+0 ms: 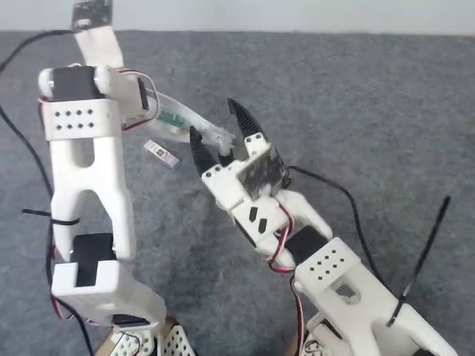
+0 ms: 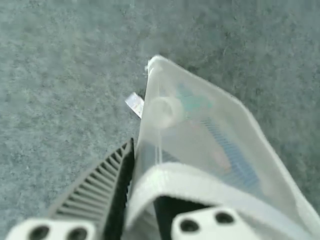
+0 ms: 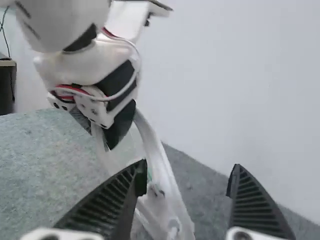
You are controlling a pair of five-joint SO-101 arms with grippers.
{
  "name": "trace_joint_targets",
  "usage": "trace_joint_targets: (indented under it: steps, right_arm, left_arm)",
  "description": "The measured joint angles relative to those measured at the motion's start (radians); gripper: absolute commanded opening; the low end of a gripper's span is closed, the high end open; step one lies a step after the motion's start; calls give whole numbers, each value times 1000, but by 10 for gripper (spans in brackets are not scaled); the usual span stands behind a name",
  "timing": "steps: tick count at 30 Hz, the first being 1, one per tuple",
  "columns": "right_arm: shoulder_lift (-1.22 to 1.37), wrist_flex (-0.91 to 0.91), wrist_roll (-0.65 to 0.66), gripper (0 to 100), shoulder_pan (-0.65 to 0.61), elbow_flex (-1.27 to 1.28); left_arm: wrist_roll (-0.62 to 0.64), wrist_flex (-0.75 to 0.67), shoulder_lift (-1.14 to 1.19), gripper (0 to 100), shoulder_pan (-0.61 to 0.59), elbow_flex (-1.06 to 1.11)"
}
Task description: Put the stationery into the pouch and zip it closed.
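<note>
We see the left gripper (image 2: 144, 162) pinching one end of the translucent plastic pouch (image 1: 185, 119), with teal and blue stationery (image 2: 192, 102) blurred inside. Just beside that gripper a small white labelled stick (image 1: 162, 153) lies on the grey felt table (image 1: 371, 96), its print unreadable. The right gripper (image 1: 212, 120) is spread, ribbed black jaws either side of the pouch's free end.

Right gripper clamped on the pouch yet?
No, the right gripper is open, its jaws standing wide apart on either side of the pouch.
</note>
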Motion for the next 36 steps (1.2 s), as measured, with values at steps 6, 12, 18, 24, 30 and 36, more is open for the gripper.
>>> trace_joint_targets:
  steps: [6, 12, 18, 24, 30, 36]
  right_arm:
    - [41, 123, -46, 249, 5, -94]
    - [215, 123, -46, 249, 9, -169]
    - [425, 123, -48, 249, 48, -285]
    - [629, 123, -49, 249, 69, -400]
    - [789, 123, -49, 249, 44, -480]
    - [959, 123, -49, 249, -17, -571]
  left_arm:
    - [55, -68, 0, 9, -115, 0]
    - [143, -72, 0, 9, -216, 0]
    - [195, -74, 0, 9, -315, 0]
    - [269, -74, 0, 9, -420, 0]
    - [288, -81, 0, 9, -479, 0]
    - [295, -86, 0, 9, -511, 0]
